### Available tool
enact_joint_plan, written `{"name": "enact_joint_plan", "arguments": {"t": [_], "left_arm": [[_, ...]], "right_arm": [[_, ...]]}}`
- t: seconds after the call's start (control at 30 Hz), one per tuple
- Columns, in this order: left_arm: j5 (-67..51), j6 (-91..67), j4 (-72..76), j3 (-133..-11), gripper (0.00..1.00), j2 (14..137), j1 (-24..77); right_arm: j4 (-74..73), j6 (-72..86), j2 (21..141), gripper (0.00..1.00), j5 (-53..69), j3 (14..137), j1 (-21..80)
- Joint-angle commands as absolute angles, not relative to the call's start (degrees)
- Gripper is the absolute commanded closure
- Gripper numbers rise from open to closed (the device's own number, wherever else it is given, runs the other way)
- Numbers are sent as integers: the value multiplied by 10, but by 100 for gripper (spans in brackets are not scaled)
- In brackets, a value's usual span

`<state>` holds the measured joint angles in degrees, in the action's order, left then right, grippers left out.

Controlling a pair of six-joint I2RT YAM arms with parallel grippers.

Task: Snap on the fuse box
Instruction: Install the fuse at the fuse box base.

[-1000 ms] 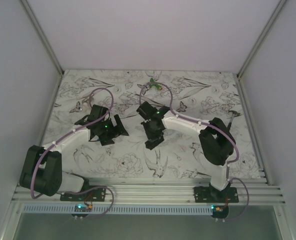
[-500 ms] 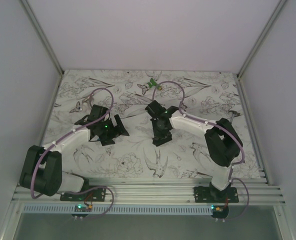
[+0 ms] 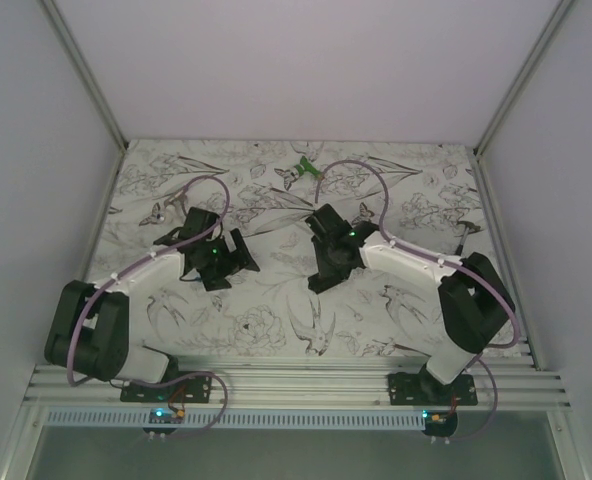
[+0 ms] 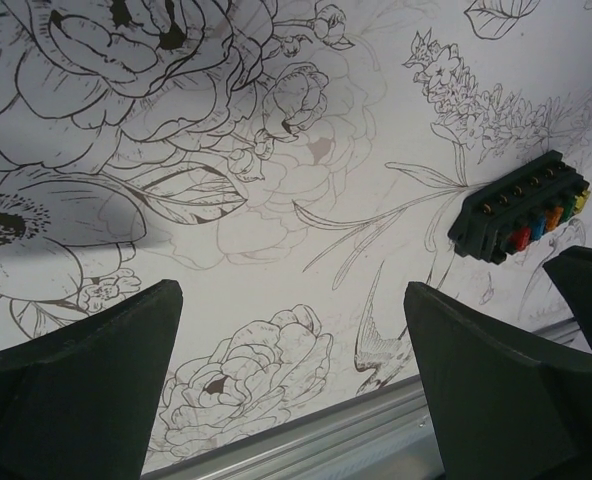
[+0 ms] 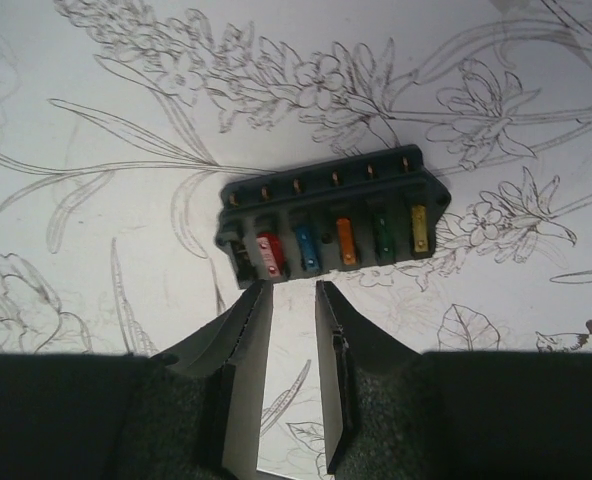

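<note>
1. The right tool point(image 5: 291, 292) is standing narrowly parted with nothing between its jaws. Its tips are hovering just short of the near edge of the fuse box point(image 5: 331, 225).
2. The left tool point(image 4: 294, 295) is standing wide and empty over the bare desk point(image 4: 276, 230). It is well apart from the fuse box, which is showing at the right edge of the left wrist view.
3. The fuse box is lying flat on the desk, face upward, between the two tools and much closer to the right one. In the top view the right arm is largely hiding it.
4. Five fuses point(image 5: 346, 242) are sitting in a row in its face: red, blue, orange, green and yellow. The leftmost slot is showing dark, and whether it is filled cannot be told.
5. Progress, as a judgement: neither tool is gripping anything and no separate cover or mating part is showing. The snapping step is therefore looking not yet done, and the approach, the grip or press and the snap itself are remaining.
6. No brand, label or writing is reading clearly on the fuse box or the desk.
7. The green-and-white gadget point(image 3: 304, 168) is lying near the far edge of the desk, well apart from both tools.
</note>
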<state>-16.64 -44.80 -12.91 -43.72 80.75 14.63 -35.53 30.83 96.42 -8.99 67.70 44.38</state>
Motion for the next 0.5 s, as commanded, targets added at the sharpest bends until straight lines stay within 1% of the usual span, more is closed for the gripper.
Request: {"name": "enact_joint_plan", "arguments": {"t": [0.0, 0.13, 0.2, 0.33, 0.4, 0.47], "left_arm": [[-176, -453, -142, -460, 3, 821, 152], [-175, -452, -144, -467, 3, 832, 155], [-169, -450, -150, -471, 3, 835, 155], [-124, -435, -201, -493, 5, 837, 156], [-71, -426, -239, -511, 8, 837, 155], [-12, -420, -285, -526, 11, 837, 155]], "right_arm": [[-319, 312, 942, 70, -105, 648, 426], [-300, 309, 932, 69, -90, 635, 419], [-293, 307, 933, 68, -83, 631, 418], [-273, 306, 925, 58, -84, 621, 419], [-265, 302, 919, 52, -88, 615, 419], [-258, 298, 912, 48, -95, 611, 419]]}}
